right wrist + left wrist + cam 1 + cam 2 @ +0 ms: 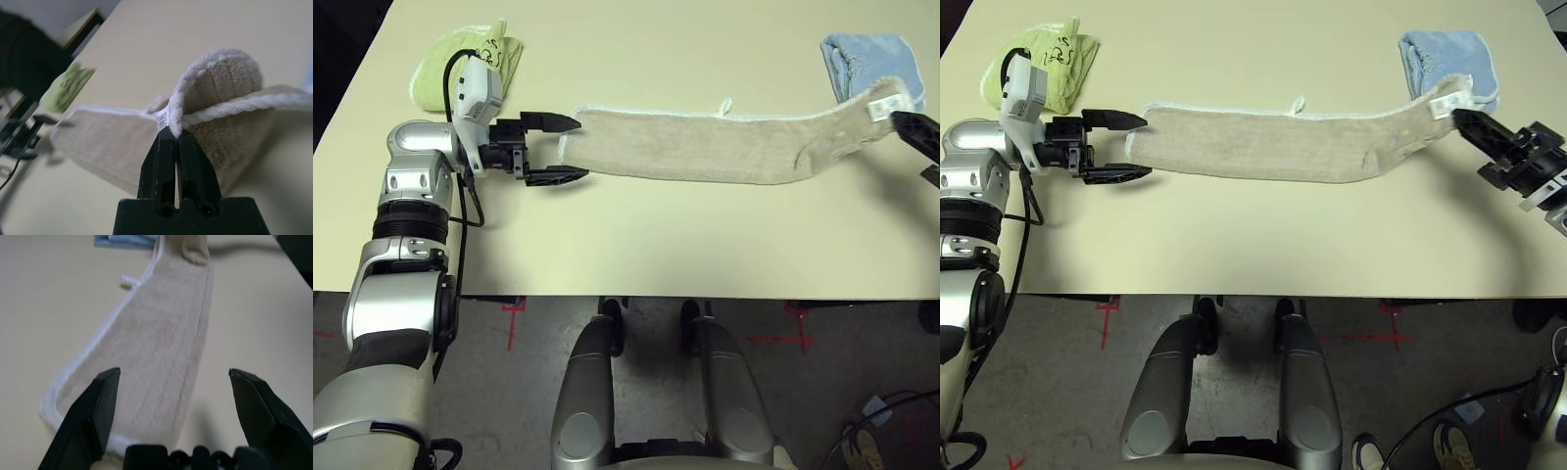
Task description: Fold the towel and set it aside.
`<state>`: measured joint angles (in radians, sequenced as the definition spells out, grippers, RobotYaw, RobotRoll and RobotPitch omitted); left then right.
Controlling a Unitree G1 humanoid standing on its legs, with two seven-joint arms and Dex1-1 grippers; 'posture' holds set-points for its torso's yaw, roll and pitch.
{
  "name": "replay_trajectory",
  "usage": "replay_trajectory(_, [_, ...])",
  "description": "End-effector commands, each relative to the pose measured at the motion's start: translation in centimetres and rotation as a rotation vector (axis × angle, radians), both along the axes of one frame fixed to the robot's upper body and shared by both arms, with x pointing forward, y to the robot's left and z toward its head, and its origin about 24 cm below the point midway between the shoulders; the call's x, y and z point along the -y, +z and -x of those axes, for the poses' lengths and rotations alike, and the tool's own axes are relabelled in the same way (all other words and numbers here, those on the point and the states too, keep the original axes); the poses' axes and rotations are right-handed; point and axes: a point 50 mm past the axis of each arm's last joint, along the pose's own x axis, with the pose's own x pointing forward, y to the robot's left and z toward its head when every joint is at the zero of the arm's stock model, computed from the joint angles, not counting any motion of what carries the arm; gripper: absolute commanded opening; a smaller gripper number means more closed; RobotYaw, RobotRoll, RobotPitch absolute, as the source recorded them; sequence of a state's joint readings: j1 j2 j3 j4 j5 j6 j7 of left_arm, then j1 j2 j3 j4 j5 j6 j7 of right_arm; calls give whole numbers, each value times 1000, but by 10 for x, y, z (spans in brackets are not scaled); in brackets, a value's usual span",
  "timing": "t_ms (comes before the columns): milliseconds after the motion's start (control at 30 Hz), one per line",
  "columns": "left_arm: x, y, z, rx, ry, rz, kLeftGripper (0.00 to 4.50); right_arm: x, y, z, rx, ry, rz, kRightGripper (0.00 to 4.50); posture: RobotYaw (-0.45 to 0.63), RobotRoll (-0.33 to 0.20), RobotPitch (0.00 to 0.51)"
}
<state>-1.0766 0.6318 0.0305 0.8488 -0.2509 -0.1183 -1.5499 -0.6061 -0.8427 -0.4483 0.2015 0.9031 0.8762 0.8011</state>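
Stretching across the upper middle of the left eye view, the towel [695, 147] lies as a long folded strip on the bench [636, 245]. Its right end rises toward the upper right, over a blue towel [867, 59], where the right claw [904, 119] pinches it beside the white tag [884, 106]; raising that end probably readies it to be carried over for the next fold. At the strip's left end the left claw [558, 149] is spread, one finger on each side of the towel's edge, seemingly placed to close on it and hold that end. A green towel [465, 59] sits folded at upper left, well apart from the strip.

In the right eye view the layout matches: the raised end hangs from the right claw at the right, and the strip sags down to the bench from there.

From the left wrist view, the spread fingers [93, 411] frame the near end of the towel, which runs away toward the top of the frame with its white edging [98, 345] along one side.

From the right wrist view, the pressed-together fingers [166, 161] grip the towel's edging at the tag, and the cloth curls over above them.
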Motion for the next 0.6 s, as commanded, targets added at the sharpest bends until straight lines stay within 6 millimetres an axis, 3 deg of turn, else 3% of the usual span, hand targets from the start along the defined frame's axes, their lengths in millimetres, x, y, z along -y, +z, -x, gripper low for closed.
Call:
replay_trajectory(33, [1,0,-1,10,-2,26,4500,-16,1,-10,11,55,102,19,-36,0,366])
replay_trajectory(300, [6,4,1,6,-59,19,4500,-51,-7,-25,-32,169,277,19,-13,0,362])
replay_trajectory(600, [8,6,1,2,-70,1,4500,-67,-13,-22,-64,256,387,19,-10,0,363])
